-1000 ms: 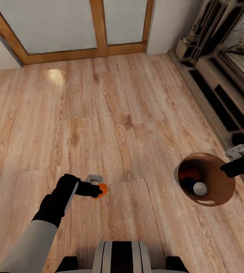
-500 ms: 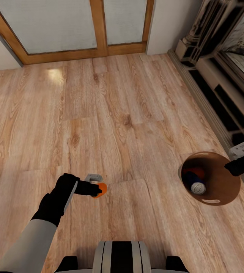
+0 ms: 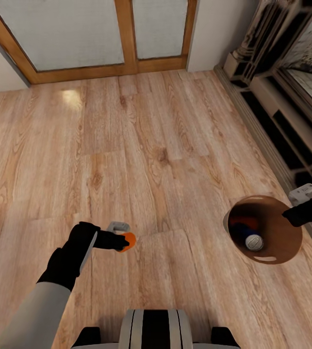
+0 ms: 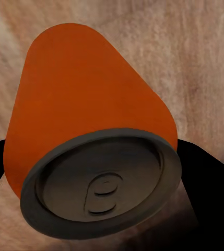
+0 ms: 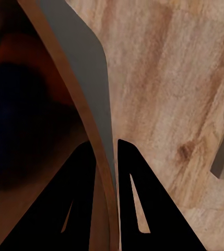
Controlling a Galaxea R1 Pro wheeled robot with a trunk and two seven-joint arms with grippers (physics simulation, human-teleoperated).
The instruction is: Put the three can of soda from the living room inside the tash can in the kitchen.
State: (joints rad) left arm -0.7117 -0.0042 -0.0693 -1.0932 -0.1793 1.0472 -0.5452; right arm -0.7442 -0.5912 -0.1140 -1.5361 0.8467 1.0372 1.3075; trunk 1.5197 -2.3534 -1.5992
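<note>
Head view: left claw (image 3: pixel 123 239) clamped on an orange soda can (image 3: pixel 128 240), held over the wood floor (image 3: pixel 151 145), well apart from the trash can (image 3: pixel 277 252). Right claw (image 5: pixel 107 157) pinching the bin's rim, wall between its fingers. Inside the bin, a blue can (image 3: pixel 251 239) and another orange can (image 3: pixel 246 223). Last delivery under way, seemingly. Next: carry the held can across over the bin's mouth, then release.

The small round tapered pale grey bin (image 3: pixel 267 254) stands on the pale wood plank floor (image 3: pixel 165 145) at the frame's lower right, two small cylindrical drink cans (image 3: pixel 249 236) inside it (one partly beneath the other). A third, orange-bodied can (image 3: pixel 128 240) sits lower left of centre; wood-framed glass doors (image 3: pixel 97 34) run along the top.
</note>
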